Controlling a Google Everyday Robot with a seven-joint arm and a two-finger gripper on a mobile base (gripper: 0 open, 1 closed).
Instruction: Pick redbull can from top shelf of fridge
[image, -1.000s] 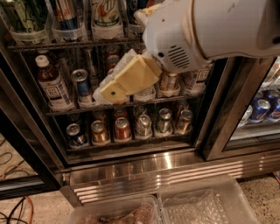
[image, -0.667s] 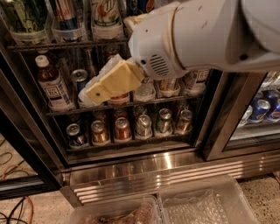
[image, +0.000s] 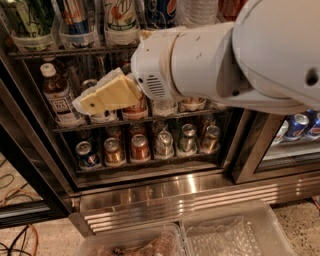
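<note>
the gripper (image: 107, 95) has been sliding toward 9 o'clock across the front of the fridge (image: 240, 150) and is now hanging before the middle rack. i cannot tell whether it is open or closed. the redbull can (image: 75, 15) is standing in a clear holder on the top shelf (image: 65, 51), at about 11 o'clock from the gripper and well apart. the sideways drift is lining it up under the can, so i reckon a climb toward 12 o'clock is coming next.
</note>
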